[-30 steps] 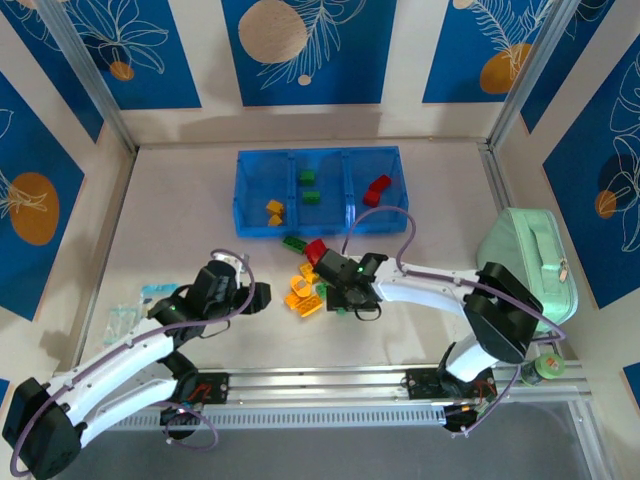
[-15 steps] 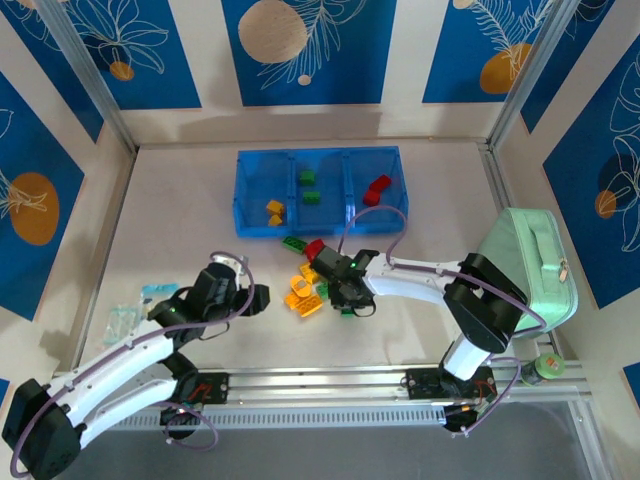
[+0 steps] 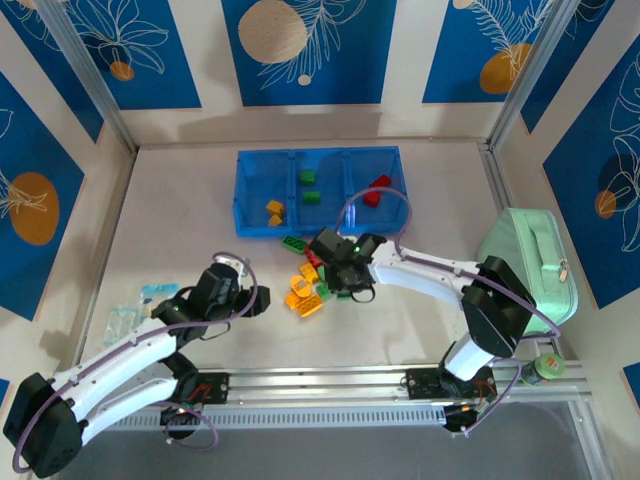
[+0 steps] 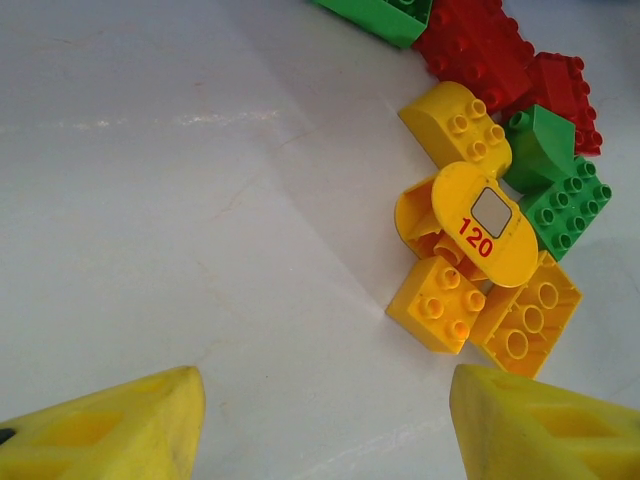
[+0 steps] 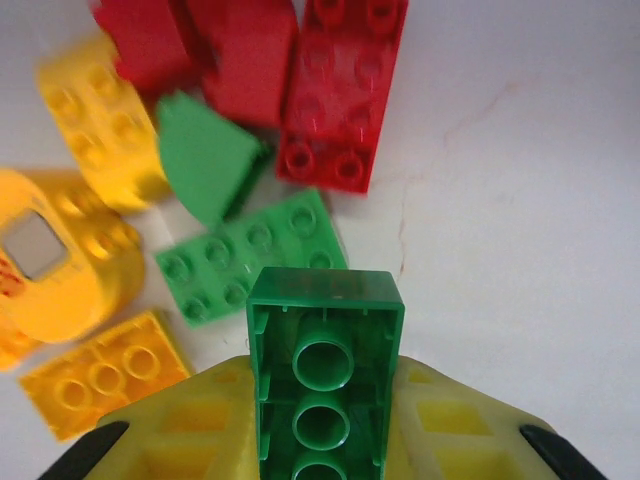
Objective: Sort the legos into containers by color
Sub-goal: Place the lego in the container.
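My right gripper (image 5: 325,425) is shut on a green lego (image 5: 325,375), held underside up above the loose pile. Below it lie red legos (image 5: 345,90), a green plate (image 5: 250,255), a green slope piece (image 5: 205,155) and yellow legos (image 5: 100,120). From above, that gripper (image 3: 345,285) hovers at the pile's right side. My left gripper (image 4: 325,430) is open and holds nothing, just short of a yellow lego (image 4: 437,303) and a round yellow "120" piece (image 4: 485,225). The blue tray (image 3: 250,225) holds yellow (image 3: 274,210), green (image 3: 309,185) and red (image 3: 377,188) legos in separate compartments.
A pale mint-green case (image 3: 530,260) stands at the right edge. A small plastic bag (image 3: 128,318) lies at the left, beside my left arm. Enclosure walls ring the table.
My right gripper has shifted slightly left and toward the tray, carrying the green lego over the pile. The left arm has barely moved.
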